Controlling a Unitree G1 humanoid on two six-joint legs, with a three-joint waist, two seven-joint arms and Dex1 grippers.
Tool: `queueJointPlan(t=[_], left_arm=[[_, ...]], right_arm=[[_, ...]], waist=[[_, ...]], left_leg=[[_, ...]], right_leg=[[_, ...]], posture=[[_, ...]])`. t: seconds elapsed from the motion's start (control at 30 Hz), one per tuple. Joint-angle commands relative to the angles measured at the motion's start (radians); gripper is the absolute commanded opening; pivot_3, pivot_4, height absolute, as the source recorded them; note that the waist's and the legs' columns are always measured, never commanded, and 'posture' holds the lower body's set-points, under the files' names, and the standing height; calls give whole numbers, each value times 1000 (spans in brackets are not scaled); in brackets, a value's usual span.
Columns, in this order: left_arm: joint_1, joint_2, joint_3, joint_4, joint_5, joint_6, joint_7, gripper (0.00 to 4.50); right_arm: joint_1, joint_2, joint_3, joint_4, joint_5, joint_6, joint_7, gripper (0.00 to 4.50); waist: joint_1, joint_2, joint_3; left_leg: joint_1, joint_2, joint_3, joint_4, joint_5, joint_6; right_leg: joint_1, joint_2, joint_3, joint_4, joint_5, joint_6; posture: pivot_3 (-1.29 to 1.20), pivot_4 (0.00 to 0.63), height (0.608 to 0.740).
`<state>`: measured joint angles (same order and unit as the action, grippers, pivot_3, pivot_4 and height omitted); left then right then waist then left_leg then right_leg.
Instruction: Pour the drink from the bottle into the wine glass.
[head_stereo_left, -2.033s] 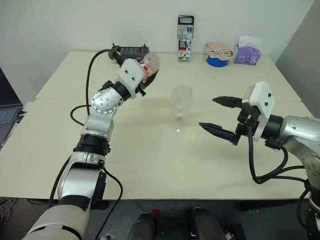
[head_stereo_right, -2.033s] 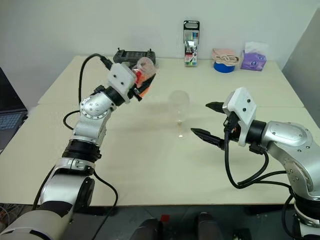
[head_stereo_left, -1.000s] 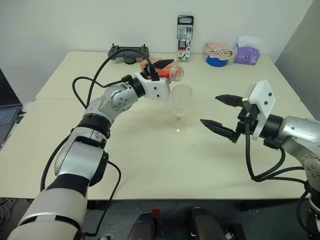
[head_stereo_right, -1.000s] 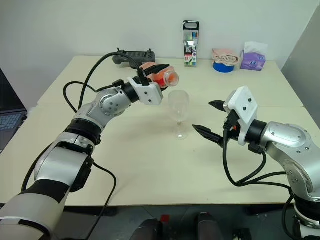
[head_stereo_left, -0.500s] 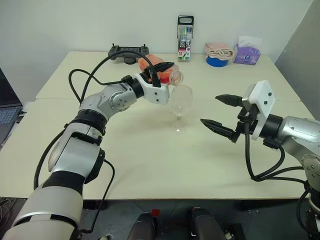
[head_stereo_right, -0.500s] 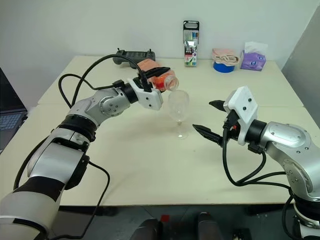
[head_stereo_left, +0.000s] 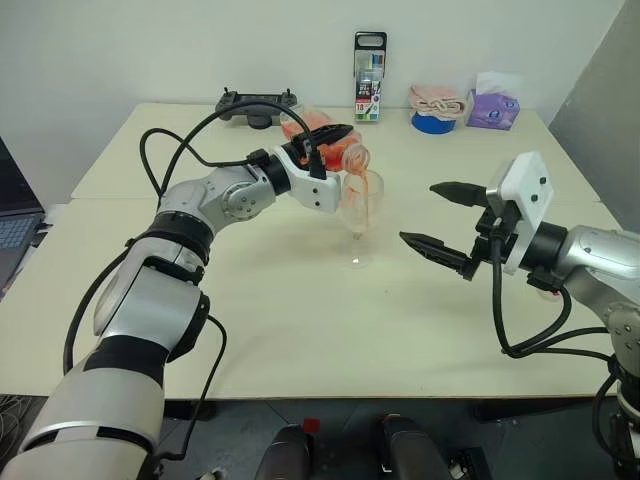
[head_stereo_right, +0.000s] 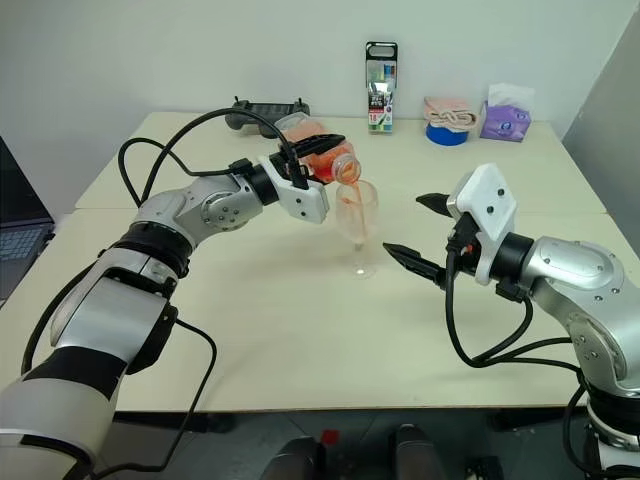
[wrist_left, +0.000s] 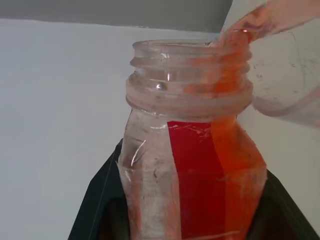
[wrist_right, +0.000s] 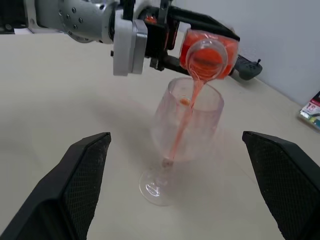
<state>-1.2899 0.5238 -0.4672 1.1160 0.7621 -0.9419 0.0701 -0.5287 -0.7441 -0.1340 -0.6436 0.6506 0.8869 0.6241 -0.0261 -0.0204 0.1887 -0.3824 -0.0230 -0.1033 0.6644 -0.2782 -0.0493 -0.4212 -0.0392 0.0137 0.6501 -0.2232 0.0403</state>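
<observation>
My left gripper (head_stereo_left: 336, 146) is shut on the bottle (head_stereo_right: 322, 154), a small clear plastic one with no cap on, tipped on its side with its mouth over the rim of the wine glass (head_stereo_left: 360, 206). The drink (wrist_right: 186, 117) runs in a thin orange-red stream from the mouth down into the glass bowl. More of it sits in the bottle (wrist_left: 230, 165). The glass stands upright on the beige table (head_stereo_left: 280, 320). My right gripper (head_stereo_left: 417, 212) is open, level with the glass and a little to its right, touching nothing.
Along the table's far edge sit a black controller (head_stereo_left: 255, 103), a box of markers (head_stereo_left: 370, 62), a blue tape roll (head_stereo_left: 433, 122) under a pink cloth (head_stereo_left: 438, 98), and a purple tissue pack (head_stereo_left: 493, 108). A laptop (head_stereo_left: 12, 225) lies off the left side.
The left gripper swung the bottle over the glass and rolled it further onto its side; the drink now streams into the glass. The right gripper has stayed put.
</observation>
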Motion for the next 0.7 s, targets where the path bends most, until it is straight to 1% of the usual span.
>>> queueJointPlan(t=[0.03,0.43,0.5,0.57,0.7], left_arm=[[-48,12,11,-3,-9,4,25,1762],[-47,23,-7,2,9,6,41,1762],[-47,25,-8,0,11,4,44,1762],[-47,26,-10,-3,12,2,47,1762],[-44,30,-16,-5,23,-2,55,1762]], right_arm=[[-19,-12,-13,-16,18,-3,-3,4500],[-21,-11,5,-9,12,-1,-8,4500],[-29,-4,0,4,14,17,-30,4500],[-51,13,-15,29,35,75,-75,4500],[-69,19,-9,44,41,96,-98,4500]], waist=[[0,0,0],[0,0,0],[0,0,0],[0,0,0],[0,0,0]], left_leg=[[0,0,0,0,0,0],[0,0,0,0,0,0],[0,0,0,0,0,0],[0,0,0,0,0,0],[0,0,0,1,0,0]], right_leg=[[0,0,0,0,0,0],[0,0,0,1,0,0],[0,0,0,1,0,0],[0,0,0,1,0,0],[0,0,0,2,0,0]], posture=[[0,150,740],[0,150,740],[0,150,740],[0,150,740],[0,150,740]])
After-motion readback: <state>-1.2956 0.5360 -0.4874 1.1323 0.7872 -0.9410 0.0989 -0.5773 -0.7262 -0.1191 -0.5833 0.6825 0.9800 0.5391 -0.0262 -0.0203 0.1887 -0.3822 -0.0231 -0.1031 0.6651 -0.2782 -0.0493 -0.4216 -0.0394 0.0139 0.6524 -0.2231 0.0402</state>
